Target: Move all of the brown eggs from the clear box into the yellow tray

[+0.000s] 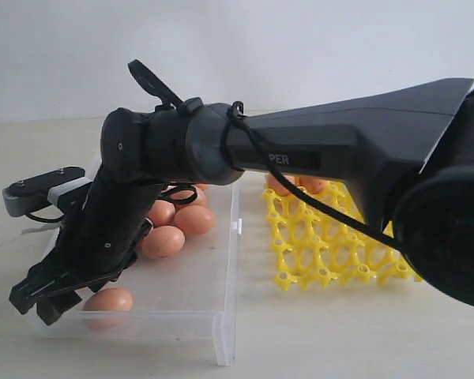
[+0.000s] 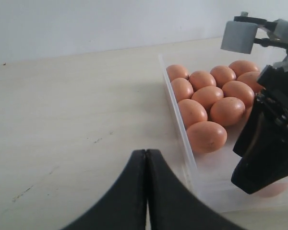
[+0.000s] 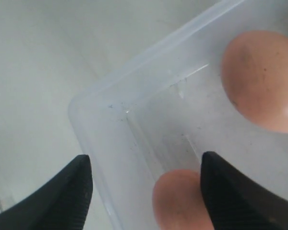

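Observation:
Several brown eggs lie packed at one end of the clear box. One more egg sits alone near the box's front left corner. My right gripper reaches across to that corner and is open. In the right wrist view the gripper spans the box's corner wall, and the lone egg lies just inside one fingertip. A second egg lies farther in. My left gripper is shut and empty over the bare table beside the box. The yellow tray holds two eggs at its far edge.
The right arm's long black body crosses above the box and the tray and hides part of both. The box's small clasp faces the tray. Pale tabletop spreads beside the box.

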Controlling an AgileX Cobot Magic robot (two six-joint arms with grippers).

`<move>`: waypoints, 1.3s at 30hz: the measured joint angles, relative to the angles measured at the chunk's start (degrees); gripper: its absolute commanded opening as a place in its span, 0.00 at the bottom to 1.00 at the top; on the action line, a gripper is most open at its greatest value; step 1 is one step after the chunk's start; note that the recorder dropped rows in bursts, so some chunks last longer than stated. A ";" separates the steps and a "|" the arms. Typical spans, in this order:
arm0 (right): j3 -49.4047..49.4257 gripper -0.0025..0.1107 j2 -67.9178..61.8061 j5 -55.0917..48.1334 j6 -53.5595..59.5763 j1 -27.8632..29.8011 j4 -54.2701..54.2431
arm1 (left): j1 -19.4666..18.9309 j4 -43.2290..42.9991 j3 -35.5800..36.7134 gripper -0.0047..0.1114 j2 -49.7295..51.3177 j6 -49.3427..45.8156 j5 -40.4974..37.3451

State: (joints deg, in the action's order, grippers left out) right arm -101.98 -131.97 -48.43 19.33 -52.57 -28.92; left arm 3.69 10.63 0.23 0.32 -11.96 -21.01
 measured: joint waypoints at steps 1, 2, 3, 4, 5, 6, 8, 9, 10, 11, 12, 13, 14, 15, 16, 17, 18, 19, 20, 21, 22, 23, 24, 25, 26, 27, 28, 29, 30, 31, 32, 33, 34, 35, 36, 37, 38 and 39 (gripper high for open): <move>-0.09 0.57 0.00 0.00 0.00 -0.09 0.42 | 0.00 0.00 0.00 0.04 0.00 0.00 0.00; -0.23 0.57 0.00 0.00 0.00 -0.20 0.95 | 0.00 0.00 0.00 0.04 0.00 0.00 0.00; -0.35 0.57 0.00 0.00 0.00 -0.21 1.61 | 0.00 0.00 0.00 0.04 0.00 0.00 0.00; -0.47 0.57 0.00 0.00 0.00 -0.34 2.25 | 0.00 0.00 0.00 0.04 0.00 0.00 0.00; -0.58 0.57 0.00 0.00 0.00 -0.44 2.94 | 0.00 0.00 0.00 0.04 0.00 0.00 0.00; -0.58 0.57 0.23 0.00 0.00 -0.56 3.72 | 0.00 0.00 0.00 0.04 0.00 0.00 0.00; -0.78 0.57 0.47 0.00 0.00 -0.68 5.44 | 0.00 0.00 0.00 0.04 0.00 0.00 0.00; -1.08 0.57 0.67 -0.30 0.00 -0.68 6.45 | 0.00 0.00 0.00 0.04 0.00 0.00 0.00; -1.35 0.57 0.77 -0.67 0.00 -0.68 7.30 | 0.00 0.00 0.00 0.04 0.00 0.00 0.00; -1.64 0.57 1.01 -1.04 0.00 -0.68 8.70 | 0.00 0.00 0.00 0.04 0.00 0.00 0.00; -1.94 0.57 1.32 -1.49 -0.13 -0.68 10.02 | 0.00 0.00 0.00 0.04 0.00 0.00 0.00; -2.16 0.57 1.48 -1.77 -0.47 -0.68 11.40 | 0.00 0.00 0.00 0.04 0.00 0.00 0.00; -2.26 0.57 1.88 -2.08 -0.69 -0.68 12.85 | 0.00 0.00 0.00 0.04 0.00 0.00 0.00; -2.40 0.57 2.22 -2.41 -0.94 -0.43 14.13 | 0.00 0.00 0.00 0.04 0.00 0.00 0.00; -2.53 0.57 2.81 -2.41 -1.00 -0.32 15.31 | 0.00 0.00 0.00 0.04 0.00 0.00 0.00; -2.75 0.57 3.35 -2.41 -1.26 -0.04 16.89 | 0.00 0.00 0.00 0.04 0.00 0.00 0.00; -3.00 0.57 4.02 -2.41 -1.46 0.34 18.10 | 0.00 0.00 0.00 0.04 0.00 0.00 0.00; -3.13 0.57 4.63 -2.30 -1.54 0.64 18.87 | 0.00 0.00 0.00 0.04 0.00 0.00 0.00; -3.27 0.57 5.50 -2.30 -1.60 0.75 19.64 | 0.00 0.00 0.00 0.04 0.00 0.00 0.00; -3.26 0.57 6.40 -2.41 -1.70 0.84 20.07 | 0.00 0.00 0.00 0.04 0.00 0.00 0.00; -3.37 0.57 7.30 -2.42 -1.76 0.88 20.24 | 0.00 0.00 0.00 0.04 0.00 0.00 0.00; -3.37 0.57 8.00 -2.50 -1.85 0.88 20.24 | 0.00 0.00 0.00 0.04 0.00 0.00 0.00; -3.37 0.57 8.83 -2.50 -1.85 0.88 20.55 | 0.00 0.00 0.00 0.04 0.00 0.00 0.00; -3.37 0.57 9.58 -2.40 -1.91 0.88 20.90 | 0.00 0.00 0.00 0.04 0.00 0.00 0.00; -3.37 0.57 10.15 -2.15 -2.24 0.88 21.65 | 0.00 0.00 0.00 0.04 0.00 0.00 0.00; -3.37 0.57 10.57 -2.03 -2.55 0.98 22.44 | 0.00 0.00 0.00 0.04 0.00 0.00 0.00; -3.37 0.57 10.76 -1.63 -3.10 1.15 23.36 | 0.00 0.00 0.00 0.04 0.00 0.00 0.00; -3.37 0.57 10.76 -1.50 -3.53 1.57 24.24 | 0.00 0.00 0.00 0.04 0.00 0.00 0.00; -3.37 0.57 10.76 -1.50 -3.83 2.01 24.64 | 0.00 0.00 0.00 0.04 0.00 0.00 0.00; -3.37 0.57 10.64 -1.62 -3.92 2.48 25.24 | 0.00 0.00 0.00 0.04 0.00 0.00 0.00; -3.37 0.57 10.16 -1.69 -4.04 2.96 25.64 | 0.00 0.00 0.00 0.04 0.00 0.00 0.00; -3.37 0.57 9.78 -1.69 -4.04 3.34 25.91 | 0.00 0.00 0.00 0.04 0.00 0.00 0.00; -3.37 0.57 9.16 -1.96 -4.04 3.66 26.60 | 0.00 0.00 0.00 0.04 0.00 0.00 0.00; -3.37 0.57 8.43 -2.12 -4.04 4.08 27.27 | 0.00 0.00 0.00 0.04 0.00 0.00 0.00; -3.37 0.57 7.65 -2.12 -4.04 4.36 27.97 | 0.00 0.00 0.00 0.04 0.00 0.00 0.00; -3.37 0.57 6.83 -2.24 -3.70 4.59 28.92 | 0.00 0.00 0.00 0.04 0.00 0.00 0.00; -3.37 0.57 6.05 -2.24 -3.27 4.76 29.56 | 0.00 0.00 0.00 0.04 0.00 0.00 0.00; -3.37 0.57 5.34 -2.24 -2.85 5.00 30.28 | 0.00 0.00 0.00 0.04 0.00 0.00 0.00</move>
State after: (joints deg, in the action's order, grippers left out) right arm -105.35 -126.64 -50.66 16.49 -47.57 1.36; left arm 3.69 10.63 0.23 0.32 -11.96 -21.01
